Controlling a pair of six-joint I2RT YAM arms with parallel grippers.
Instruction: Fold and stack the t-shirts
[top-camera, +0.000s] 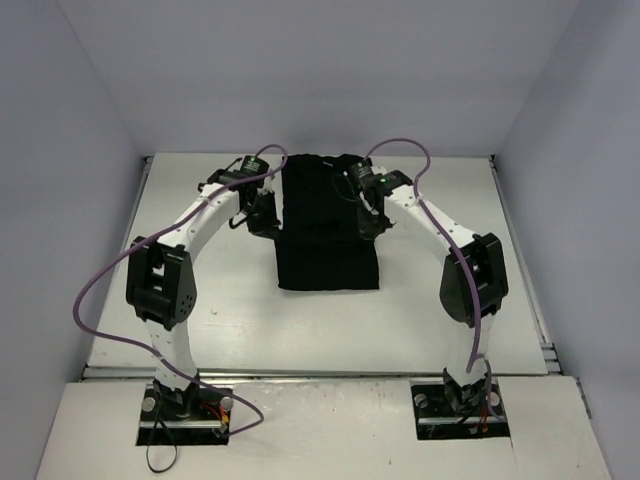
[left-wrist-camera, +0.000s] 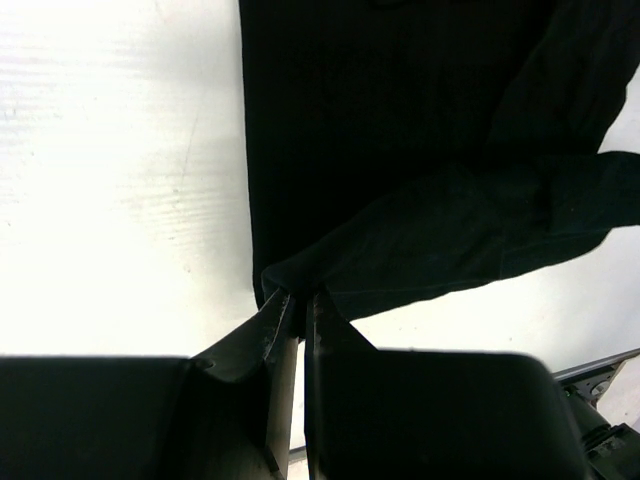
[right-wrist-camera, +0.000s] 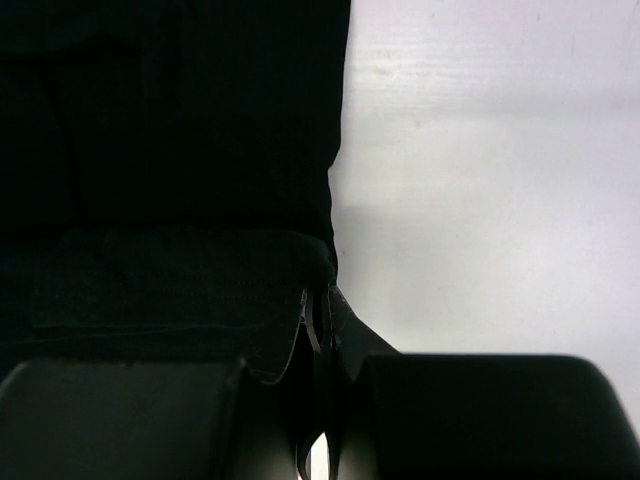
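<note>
The black t-shirt (top-camera: 328, 245) is lying in the middle of the white surface (top-camera: 200, 320). It is looking like a long strip, with its sides folded in.

The left gripper (left-wrist-camera: 298, 305) is pinching a bit of cloth at the shirt's left edge, with its fingers squeezed almost together. A lifted part of the shirt is stretching from that pinch across to the right gripper. The right gripper (right-wrist-camera: 320, 300) is pinching the shirt's right edge, clamped tight on the cloth.

I think the arms are getting ready to fold the shirt over. To do it well, both should be lifting together at the same height, so the cloth is lying flat and the edges are lining up. Pulling apart too hard could be tugging the cloth loose.

Bare surface is showing on the left, right and near sides of the shirt, with the least on the near side. The shirt's far end is sitting close to the back edge.
</note>
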